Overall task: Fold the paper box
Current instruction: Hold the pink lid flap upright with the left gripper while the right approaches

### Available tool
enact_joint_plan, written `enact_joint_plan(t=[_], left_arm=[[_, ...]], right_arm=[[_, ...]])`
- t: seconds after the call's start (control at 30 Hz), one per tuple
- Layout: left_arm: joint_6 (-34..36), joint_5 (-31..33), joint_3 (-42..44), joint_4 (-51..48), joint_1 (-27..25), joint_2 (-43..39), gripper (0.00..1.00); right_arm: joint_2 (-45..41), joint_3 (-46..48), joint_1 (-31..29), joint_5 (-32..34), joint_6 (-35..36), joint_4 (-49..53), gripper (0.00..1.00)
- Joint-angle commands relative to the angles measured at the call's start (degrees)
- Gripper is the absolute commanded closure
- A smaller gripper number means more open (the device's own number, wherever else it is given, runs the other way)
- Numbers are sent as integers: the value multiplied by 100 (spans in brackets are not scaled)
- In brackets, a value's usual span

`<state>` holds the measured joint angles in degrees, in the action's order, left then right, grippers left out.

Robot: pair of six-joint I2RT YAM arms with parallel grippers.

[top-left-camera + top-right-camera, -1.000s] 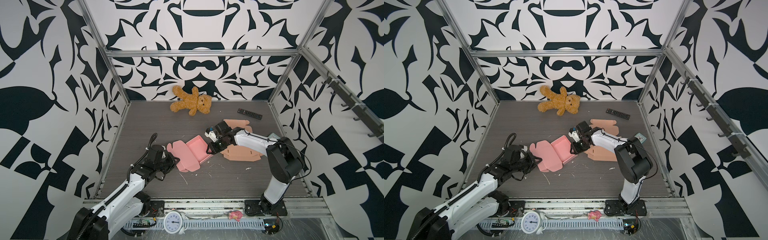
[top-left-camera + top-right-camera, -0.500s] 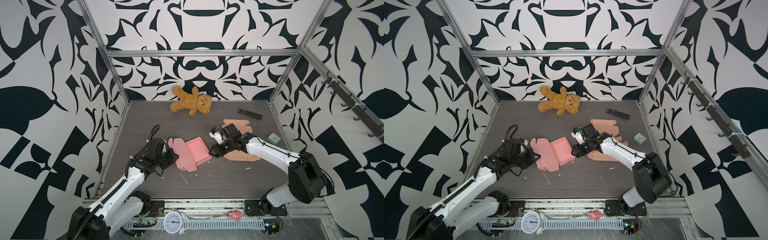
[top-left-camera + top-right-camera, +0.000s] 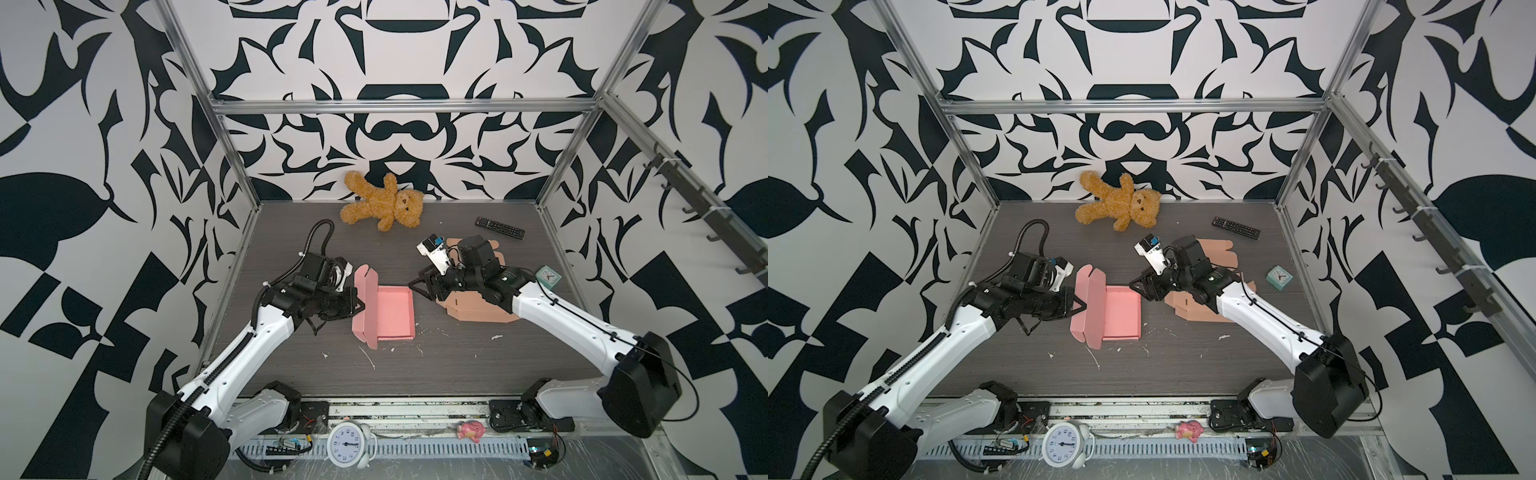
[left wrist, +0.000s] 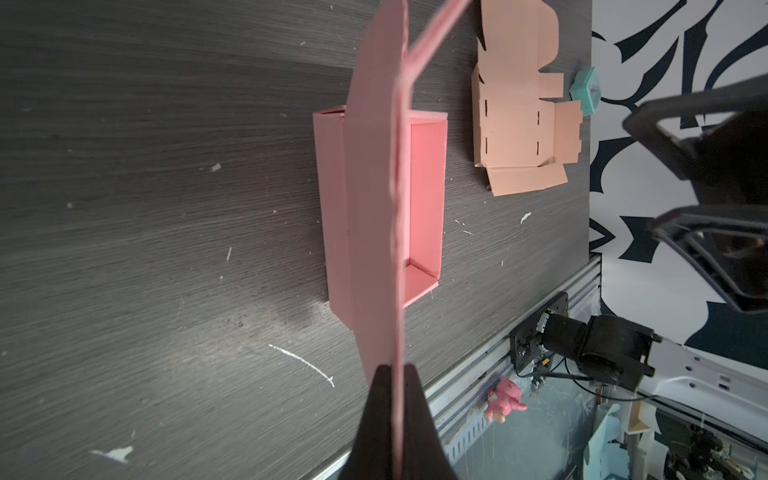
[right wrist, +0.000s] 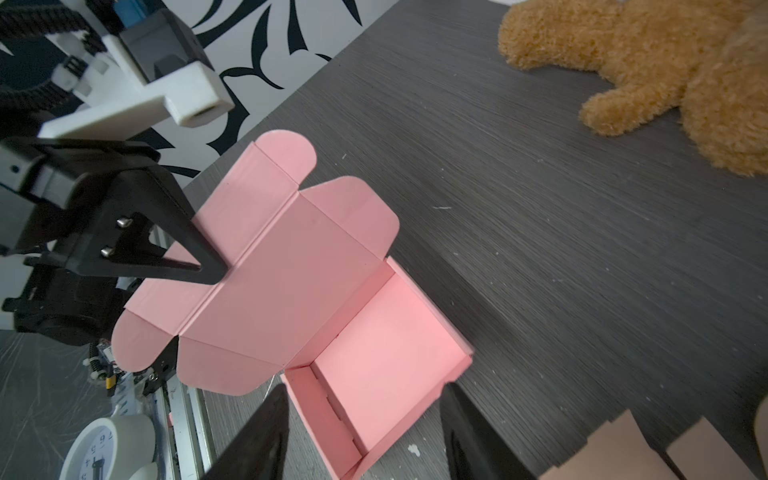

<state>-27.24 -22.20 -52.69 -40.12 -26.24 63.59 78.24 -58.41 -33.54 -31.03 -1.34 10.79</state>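
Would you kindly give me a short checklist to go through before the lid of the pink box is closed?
1. Grip of the left gripper on the lid: ok, shut on its edge.
2. The right gripper free: ok, open and empty.
3. The right gripper clear of the pink box: ok.
4. Box walls upright: ok.
5. The lid's side flaps folded in: not ok, they lie flat with the lid.
6. The tan blank apart from the box: ok.
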Motion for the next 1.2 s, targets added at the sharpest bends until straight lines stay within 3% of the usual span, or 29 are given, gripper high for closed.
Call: enact_joint_plan(t=[0.0, 0.2, 0.47, 0.77, 1.0, 1.17], left_arm=[[901, -97, -396, -883, 20, 165, 98], [1335, -260, -574, -960, 20, 179, 98], [2040, -730, -1020, -1254, 7, 522, 97], [2147, -997, -1193, -1226, -22, 821, 96], [2214, -792, -1244, -1221, -27, 874, 96], [2263, -597, -1266, -1301, -30, 891, 96]], right_arm=[[220, -342, -49, -624, 689, -389, 41], [260, -203, -50, -1162, 1557, -1122, 40], [1194, -1005, -30, -1952, 2610, -524, 41], [1787, -1500, 23, -2107, 2998, -374, 41], [2093, -1683, 45, -2132, 3184, -137, 42], [1907, -1415, 193, -1963, 3191, -567, 40]])
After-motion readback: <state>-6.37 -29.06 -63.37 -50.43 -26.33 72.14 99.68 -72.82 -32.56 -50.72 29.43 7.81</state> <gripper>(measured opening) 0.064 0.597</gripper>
